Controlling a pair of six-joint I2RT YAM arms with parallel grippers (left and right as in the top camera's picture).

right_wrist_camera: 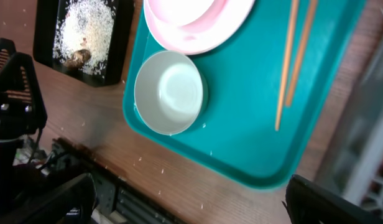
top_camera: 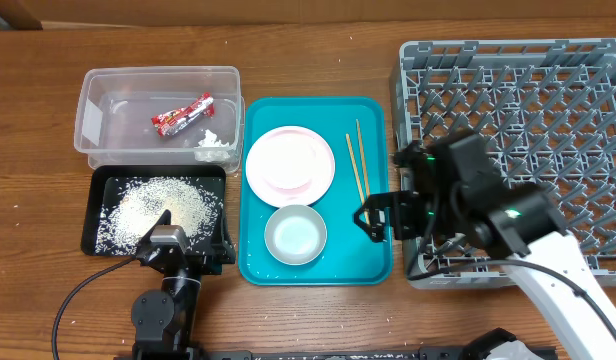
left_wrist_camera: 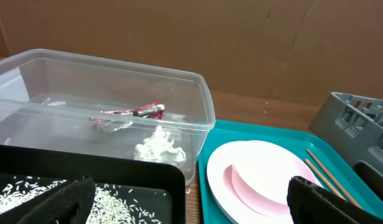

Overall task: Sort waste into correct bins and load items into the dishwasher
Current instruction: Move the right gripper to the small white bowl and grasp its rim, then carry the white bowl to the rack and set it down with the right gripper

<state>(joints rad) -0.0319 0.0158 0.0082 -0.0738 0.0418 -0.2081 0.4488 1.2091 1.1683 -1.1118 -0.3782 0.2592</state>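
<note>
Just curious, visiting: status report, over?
Left gripper, right gripper open. Wrapper, tissue in tub; rice in black tray. Plate, bowl, chopsticks on teal tray. Nothing covering them.

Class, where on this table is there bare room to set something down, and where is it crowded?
Free: bare table behind the clear tub and teal tray, and in front of the tray. Crowded: the tray, holding plate, bowl and chopsticks.

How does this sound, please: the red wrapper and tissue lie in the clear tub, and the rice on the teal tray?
Not quite: the overhead view shows the rice in the black tray, not on the teal tray. The red wrapper and tissue do lie in the clear tub.
</note>
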